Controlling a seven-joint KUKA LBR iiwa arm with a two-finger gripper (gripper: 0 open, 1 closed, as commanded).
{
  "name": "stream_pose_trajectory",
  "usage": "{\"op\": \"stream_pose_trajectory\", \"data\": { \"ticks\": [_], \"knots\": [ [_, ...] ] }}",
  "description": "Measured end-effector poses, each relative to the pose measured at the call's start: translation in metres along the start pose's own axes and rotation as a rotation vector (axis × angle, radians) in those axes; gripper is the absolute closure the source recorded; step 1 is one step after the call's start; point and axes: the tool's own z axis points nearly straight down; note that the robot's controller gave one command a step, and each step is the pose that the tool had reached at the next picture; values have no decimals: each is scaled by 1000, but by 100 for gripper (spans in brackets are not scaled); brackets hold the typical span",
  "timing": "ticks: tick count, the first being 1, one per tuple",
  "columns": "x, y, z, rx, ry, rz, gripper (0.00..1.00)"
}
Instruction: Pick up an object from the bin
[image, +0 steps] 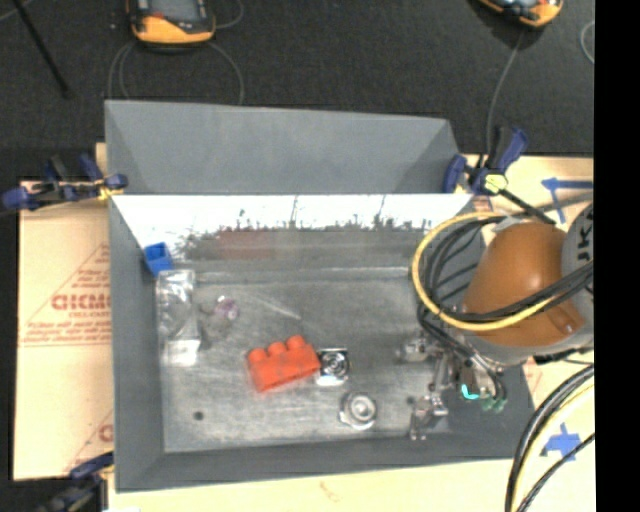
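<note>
Bin contents, near wall to far wall

1. Grey metal bin (135, 400): floor mostly bare, few loose items, none heaped
2. Round silver cap (358, 409): lies flat close to the near wall, right of centre; the item nearest the gripper, just beside it toward the view's left
3. Gripper (421, 385): low at the bin's right end, fingers spread apart, one toward the near wall and one toward the far wall, nothing between them; over bare floor, touching no item as far as can be seen
4. Small silver-and-black piece (333, 365): mid-floor, touching or almost touching the right end of item 5; which, cannot be told
5. Orange-red toy brick (280, 363): centre of the floor, studs up; long axis runs along the bin's length, right end tilted slightly toward the far wall; farther left of the gripper than item 2
6. Clear plastic piece (178, 315): left side, well apart from the gripper
7. Pale purple scrap (226, 310): just right of item 6, kind uncertain
8. Small blue block (156, 257): far left corner

Judgement: every candidate lies leftward of the gripper; the cap calls for the shortest shift, and the finger line looks set to close across the brick's narrow width
</note>
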Motion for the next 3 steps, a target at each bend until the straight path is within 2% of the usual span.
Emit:
{"op": "stream_pose_trajectory", "data": {
  "ticks": [1,2,3],
  "knots": [
    [-23,47,63,3,-14,-111,0],
    [-24,47,60,3,-19,-112,100],
    [-21,47,63,2,-10,-114,0]
  ]
}}
